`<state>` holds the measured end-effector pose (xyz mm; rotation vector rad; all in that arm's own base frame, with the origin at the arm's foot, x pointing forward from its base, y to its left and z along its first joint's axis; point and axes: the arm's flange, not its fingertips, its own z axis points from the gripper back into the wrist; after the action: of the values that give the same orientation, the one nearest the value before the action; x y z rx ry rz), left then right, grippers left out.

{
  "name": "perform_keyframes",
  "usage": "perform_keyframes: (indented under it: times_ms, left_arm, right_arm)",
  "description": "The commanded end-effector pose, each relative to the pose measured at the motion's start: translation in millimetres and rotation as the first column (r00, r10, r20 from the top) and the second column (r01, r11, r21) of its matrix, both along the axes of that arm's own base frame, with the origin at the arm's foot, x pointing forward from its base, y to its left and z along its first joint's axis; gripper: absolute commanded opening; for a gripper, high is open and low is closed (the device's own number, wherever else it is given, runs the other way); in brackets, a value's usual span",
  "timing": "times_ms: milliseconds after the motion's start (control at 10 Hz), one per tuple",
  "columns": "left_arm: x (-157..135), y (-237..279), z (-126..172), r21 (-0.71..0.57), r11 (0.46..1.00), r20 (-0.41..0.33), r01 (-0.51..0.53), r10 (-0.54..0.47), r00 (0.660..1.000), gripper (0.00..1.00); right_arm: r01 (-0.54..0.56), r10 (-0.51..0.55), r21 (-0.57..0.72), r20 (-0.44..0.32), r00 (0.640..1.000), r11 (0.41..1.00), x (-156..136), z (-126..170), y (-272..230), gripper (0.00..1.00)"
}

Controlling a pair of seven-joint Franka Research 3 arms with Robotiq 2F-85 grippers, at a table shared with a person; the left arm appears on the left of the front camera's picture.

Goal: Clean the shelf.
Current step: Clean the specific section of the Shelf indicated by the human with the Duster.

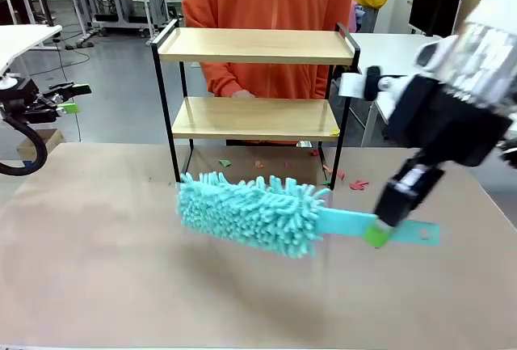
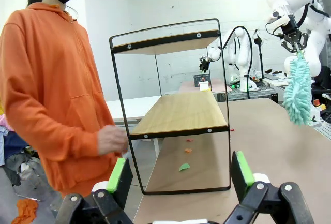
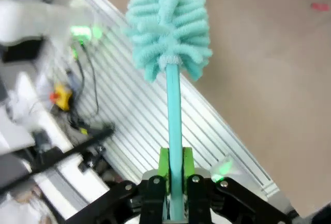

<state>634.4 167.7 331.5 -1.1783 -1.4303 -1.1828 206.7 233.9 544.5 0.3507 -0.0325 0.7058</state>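
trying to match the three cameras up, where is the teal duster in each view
Front view: duster low centre, in front of the shelf, fluffy head toward picture left.
Left wrist view: duster near the right edge, upper half, head hanging down, right of the shelf.
Right wrist view: duster head at top centre, handle running down the middle.
Shared landmark: the right gripper, shut on the duster's handle.

Bright even light, some motion blur
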Motion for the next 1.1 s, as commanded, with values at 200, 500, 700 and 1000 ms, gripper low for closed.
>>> perform_keyframes:
  times_ms: [200,500,700,1000]
  left_arm:
    - [-2.2,-1.0,2.6,0.003,1.0,0.014,-0.001,0.001,1.0,1.0]
    - [-2.2,-1.0,2.6,0.003,1.0,0.014,-0.001,0.001,1.0,1.0]
    - [-2.2,-1.0,2.6,0.003,1.0,0.014,-0.001,0.001,1.0,1.0]
    - [-2.2,-1.0,2.6,0.003,1.0,0.014,-0.001,0.001,1.0,1.0]
  right_arm:
    - [0.11,-0.109,0.036,-0.042,0.993,0.993,31.8,-24.6,44.4,0.13]
    - [0.12,-0.12,-0.005,0.062,0.991,0.993,12.3,-12.7,30.4,0.13]
    - [0.106,-0.105,-0.002,0.046,0.993,0.994,18.5,-19.4,35.7,0.13]
    - [0.359,-0.354,-0.008,0.157,0.922,0.933,47.4,-50.8,110.1,0.13]
